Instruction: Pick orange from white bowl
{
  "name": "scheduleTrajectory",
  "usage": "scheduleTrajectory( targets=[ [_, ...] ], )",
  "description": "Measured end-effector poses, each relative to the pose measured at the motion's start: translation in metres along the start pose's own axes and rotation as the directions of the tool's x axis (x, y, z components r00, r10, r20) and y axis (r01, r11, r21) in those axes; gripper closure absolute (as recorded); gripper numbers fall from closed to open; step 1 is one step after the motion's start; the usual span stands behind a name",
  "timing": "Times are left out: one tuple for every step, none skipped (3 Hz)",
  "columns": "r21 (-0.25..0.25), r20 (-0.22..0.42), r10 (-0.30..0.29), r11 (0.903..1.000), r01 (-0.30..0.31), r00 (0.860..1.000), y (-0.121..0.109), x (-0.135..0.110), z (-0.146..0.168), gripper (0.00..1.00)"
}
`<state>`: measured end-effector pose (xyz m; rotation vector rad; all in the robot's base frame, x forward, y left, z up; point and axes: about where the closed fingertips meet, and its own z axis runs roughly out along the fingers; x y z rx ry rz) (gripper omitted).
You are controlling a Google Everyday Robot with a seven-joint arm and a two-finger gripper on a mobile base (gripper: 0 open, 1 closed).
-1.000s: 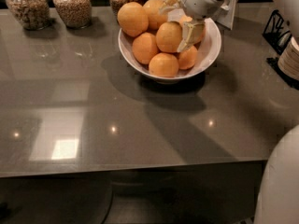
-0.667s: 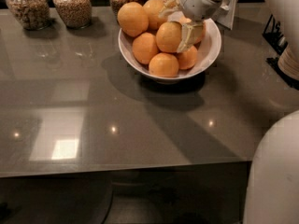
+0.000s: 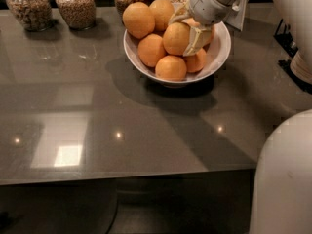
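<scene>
A wide glossy white bowl (image 3: pixel 214 57) stands at the back middle of the grey counter, heaped with several oranges. My gripper (image 3: pixel 184 30) reaches in from the upper right, over the bowl's right half. Its pale fingers (image 3: pixel 196 39) are closing around one orange (image 3: pixel 175 38) near the top of the heap, which sits slightly above the oranges under it. Other oranges (image 3: pixel 139 19) lie to its left and below it.
Several glass jars of grain (image 3: pixel 75 6) line the counter's back edge. A white card (image 3: pixel 240 14) stands behind the bowl. Dark objects (image 3: pixel 295 65) sit at the right edge. My white body (image 3: pixel 282 179) fills the lower right.
The view has not shifted. My gripper has started to close around the orange and has moved little relative to the bowl.
</scene>
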<state>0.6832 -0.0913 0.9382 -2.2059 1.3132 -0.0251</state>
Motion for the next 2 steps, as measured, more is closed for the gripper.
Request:
scheduleTrajectory(
  targets=[
    [0.034,0.061,0.076,0.9964,-0.078,0.995,0.008,-0.005,-0.019,0.96],
    [0.11,0.169,0.156,0.9783,-0.176,0.973,0.012,-0.014,-0.058,1.0]
  ],
)
